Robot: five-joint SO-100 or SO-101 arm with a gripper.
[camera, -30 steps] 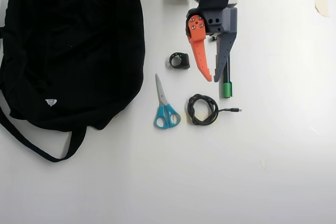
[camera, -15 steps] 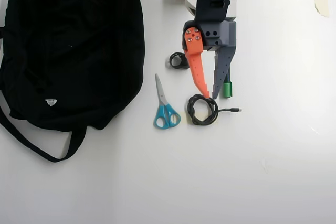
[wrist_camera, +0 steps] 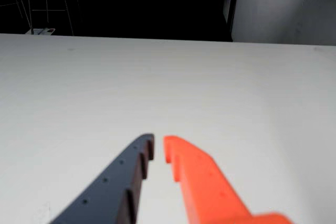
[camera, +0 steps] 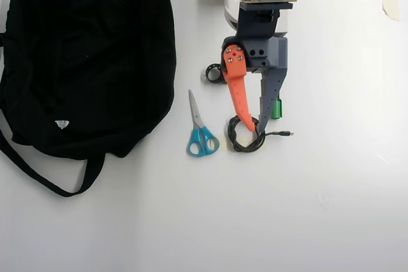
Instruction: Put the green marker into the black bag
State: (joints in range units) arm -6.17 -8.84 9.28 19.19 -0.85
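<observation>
The gripper is seen nearly closed and empty, with the green marker lying on the desk just beside its dark finger, mostly hidden. It is judged light, stiff and slippery, best pinched mid-barrel. The black bag lies well off on the orange-finger side; nothing can be read on its white label.

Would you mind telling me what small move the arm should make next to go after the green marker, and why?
Probably open the gripper and shift it toward the right of the overhead view. Its jaws look nearly closed and empty above a coiled black cable, while only a green end of the green marker shows beside the gray finger, largely hidden. The black bag lies far left.
</observation>
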